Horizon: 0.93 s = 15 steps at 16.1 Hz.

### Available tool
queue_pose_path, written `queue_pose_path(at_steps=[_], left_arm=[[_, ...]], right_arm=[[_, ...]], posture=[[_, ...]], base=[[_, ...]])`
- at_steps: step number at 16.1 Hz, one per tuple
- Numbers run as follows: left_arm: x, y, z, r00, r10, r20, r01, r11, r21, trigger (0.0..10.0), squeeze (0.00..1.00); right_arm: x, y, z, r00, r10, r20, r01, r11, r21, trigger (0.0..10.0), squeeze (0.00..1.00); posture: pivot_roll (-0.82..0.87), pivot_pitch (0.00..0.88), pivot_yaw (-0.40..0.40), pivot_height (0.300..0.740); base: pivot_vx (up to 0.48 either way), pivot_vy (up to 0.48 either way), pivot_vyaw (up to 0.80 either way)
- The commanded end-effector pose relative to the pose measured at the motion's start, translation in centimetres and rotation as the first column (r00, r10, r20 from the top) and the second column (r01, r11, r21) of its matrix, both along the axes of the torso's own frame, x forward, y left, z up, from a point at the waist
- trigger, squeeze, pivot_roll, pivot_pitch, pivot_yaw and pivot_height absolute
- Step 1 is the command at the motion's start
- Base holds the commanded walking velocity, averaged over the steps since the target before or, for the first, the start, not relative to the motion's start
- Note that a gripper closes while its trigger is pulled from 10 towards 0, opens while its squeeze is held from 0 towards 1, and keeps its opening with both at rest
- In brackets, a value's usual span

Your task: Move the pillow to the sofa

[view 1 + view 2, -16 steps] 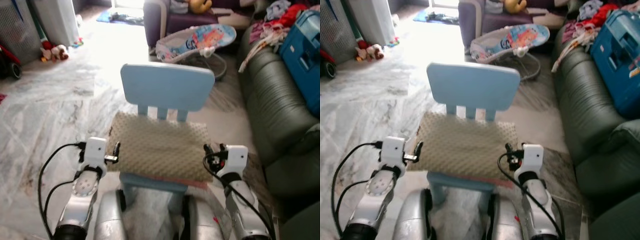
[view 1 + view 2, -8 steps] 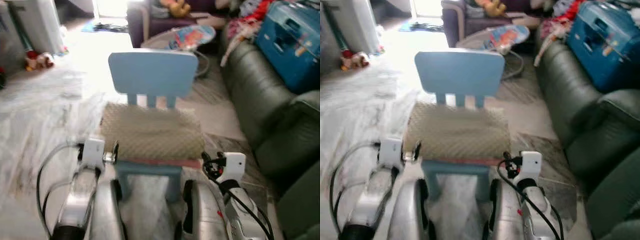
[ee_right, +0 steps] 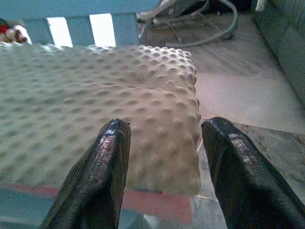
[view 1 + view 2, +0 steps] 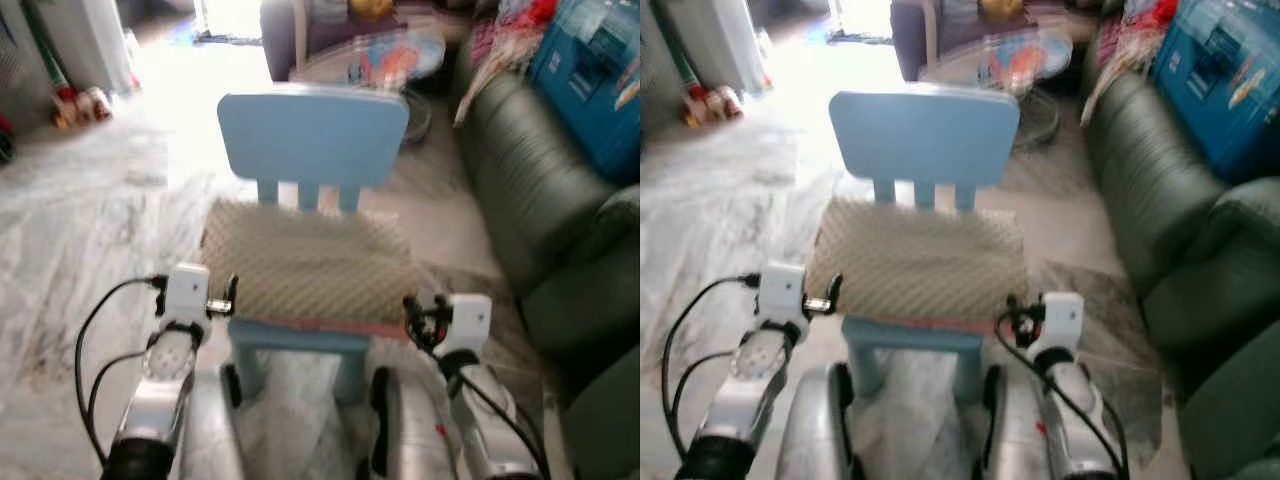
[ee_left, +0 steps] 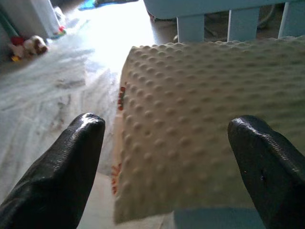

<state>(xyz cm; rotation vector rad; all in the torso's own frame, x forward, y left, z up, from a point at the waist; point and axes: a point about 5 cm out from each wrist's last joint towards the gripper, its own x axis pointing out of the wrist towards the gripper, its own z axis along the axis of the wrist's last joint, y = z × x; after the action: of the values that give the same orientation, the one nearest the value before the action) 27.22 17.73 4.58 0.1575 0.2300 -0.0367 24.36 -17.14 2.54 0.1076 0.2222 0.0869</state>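
Since half a second ago the view has stayed on the blue chair (image 4: 312,135), so the approach is judged nearly finished. The pillow (image 4: 310,265) lies on the chair seat, not yet lifted. At the chair's left corner the left pincer (image 5: 167,157) is spread wide, grasping nothing. At the chair's right corner the right pincer (image 3: 162,167) is also released, its fingers over the pillow's edge.

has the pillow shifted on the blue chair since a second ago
No. The pillow lies on the blue chair seat against the backrest slats as before; only the camera moved.
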Motion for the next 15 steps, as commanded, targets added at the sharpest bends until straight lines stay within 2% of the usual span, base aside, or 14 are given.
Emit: queue_pose_path(at_steps=[1, 3, 10, 15], left_arm=[[-0.05, 0.35, -0.12, 1.0, 0.006, -0.004, -0.006, 1.0, 0.01, 10.0, 0.0], [0.0, 0.24, -0.17, 1.0, 0.004, -0.006, -0.004, 1.0, 0.009, 10.0, 0.0], [-0.03, 0.24, -0.22, 1.0, 0.007, -0.002, -0.007, 1.0, 0.009, 10.0, 0.0], [-0.3, 0.95, -0.38, 0.999, 0.03, -0.031, -0.029, 0.999, 0.029, 10.0, 0.0]], right_arm=[[0.45, -0.01, 0.26, 1.0, -0.001, 0.007, 0.001, 1.0, 0.003, 10.0, 0.0], [0.49, -0.05, 0.23, 1.0, 0.0, 0.005, 0.0, 1.0, 0.002, 10.0, 0.0], [0.39, 0.05, 0.13, 1.0, 0.002, 0.0, -0.002, 1.0, 0.005, 10.0, 0.0], [-0.06, 0.28, 0.53, 0.999, 0.026, -0.023, -0.025, 0.999, 0.02, 10.0, 0.0]], posture=[[-0.02, 0.0, -0.037, 0.526], [-0.03, 0.0, -0.037, 0.526], [-0.03, 0.0, -0.035, 0.526], [-0.02, 0.024, -0.04, 0.461]], base=[[0.311, 0.0, 0.0], [0.283, 0.0, 0.0], [0.0, 0.0, 0.0], [0.0, 0.0, 0.0]])
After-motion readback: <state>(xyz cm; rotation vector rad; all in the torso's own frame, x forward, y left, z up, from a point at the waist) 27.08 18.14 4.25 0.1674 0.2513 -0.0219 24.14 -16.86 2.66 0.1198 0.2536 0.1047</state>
